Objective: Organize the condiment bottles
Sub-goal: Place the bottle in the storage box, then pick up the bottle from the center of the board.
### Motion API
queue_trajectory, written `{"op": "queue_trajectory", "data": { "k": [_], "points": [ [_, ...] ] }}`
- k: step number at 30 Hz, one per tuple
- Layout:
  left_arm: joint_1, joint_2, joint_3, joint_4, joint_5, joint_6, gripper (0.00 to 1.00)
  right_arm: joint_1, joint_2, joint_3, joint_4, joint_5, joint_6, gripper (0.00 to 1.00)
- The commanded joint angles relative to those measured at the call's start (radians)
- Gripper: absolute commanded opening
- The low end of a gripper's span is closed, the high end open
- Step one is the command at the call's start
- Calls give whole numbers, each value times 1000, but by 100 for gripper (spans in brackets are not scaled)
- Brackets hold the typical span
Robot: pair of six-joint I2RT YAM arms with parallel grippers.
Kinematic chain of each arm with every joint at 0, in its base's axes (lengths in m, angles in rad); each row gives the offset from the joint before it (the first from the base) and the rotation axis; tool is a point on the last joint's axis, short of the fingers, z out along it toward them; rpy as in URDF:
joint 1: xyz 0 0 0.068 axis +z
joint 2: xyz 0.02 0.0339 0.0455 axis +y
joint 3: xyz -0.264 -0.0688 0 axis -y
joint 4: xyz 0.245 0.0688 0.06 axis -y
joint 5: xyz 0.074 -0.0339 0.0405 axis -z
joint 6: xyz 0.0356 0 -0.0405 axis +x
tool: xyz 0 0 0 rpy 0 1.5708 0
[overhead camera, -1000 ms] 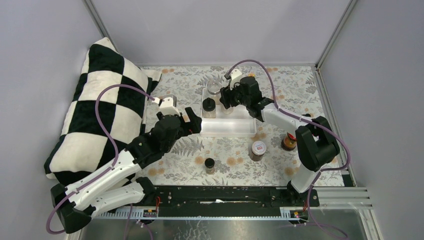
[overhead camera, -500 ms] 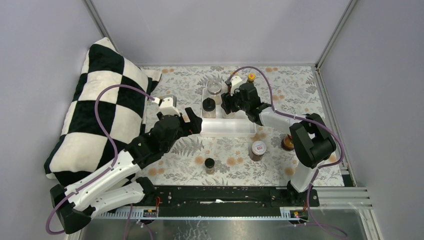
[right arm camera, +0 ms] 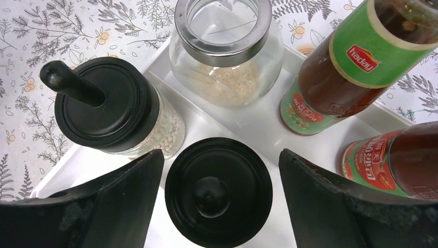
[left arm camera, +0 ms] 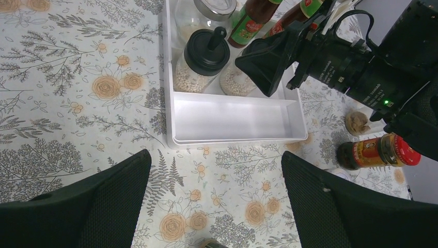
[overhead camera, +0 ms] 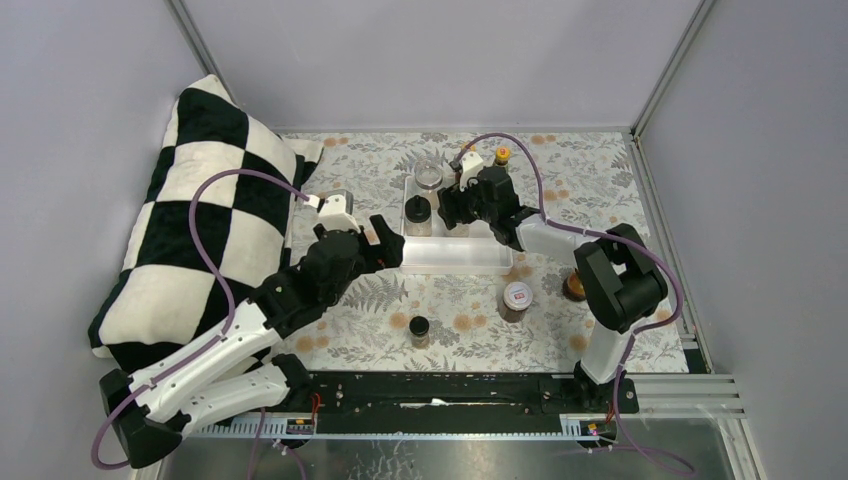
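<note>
Two black-lidded clear jars (right arm camera: 106, 106), one silver-rimmed clear jar (right arm camera: 224, 46) and two green-labelled red-sauce bottles (right arm camera: 341, 72) upright in the white tray (left arm camera: 232, 116); four small jars (overhead camera: 419, 328) outside.

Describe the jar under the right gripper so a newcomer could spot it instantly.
Find the white tray in the middle of the top view; its far end holds five containers. The target is the black-lidded jar between the open fingers of the right gripper. The other black-lidded jar stands to its left by the tray wall; the rest are a clear jar and two red-sauce bottles.
</note>
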Motion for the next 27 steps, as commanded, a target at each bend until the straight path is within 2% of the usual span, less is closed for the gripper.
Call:
{"op": "queue_trajectory", "data": {
  "k": [1,5,9,12,15,20,24,27],
  "points": [
    [4,9,22,7,1,5,99,-5,-64,24,20,3,4,91],
    [3,11,42,-5,6,9,99,-3,-159,26,-102,65,20,99],
    [0,36,54,-1,12,11,98,10,-321,-15,-262,141,51,100],
    [-21,59,53,25,13,19,98,24,-429,-20,-442,200,90,100],
    [-61,100,53,76,20,44,99,27,-490,-1,-634,333,126,100],
    [-170,296,134,136,15,107,99,17,-620,9,-809,654,234,100],
    [-247,465,230,208,8,148,99,-35,-767,81,-897,709,292,100],
    [-260,552,247,326,66,155,99,-42,-846,198,-950,738,304,100]
  ]
}}
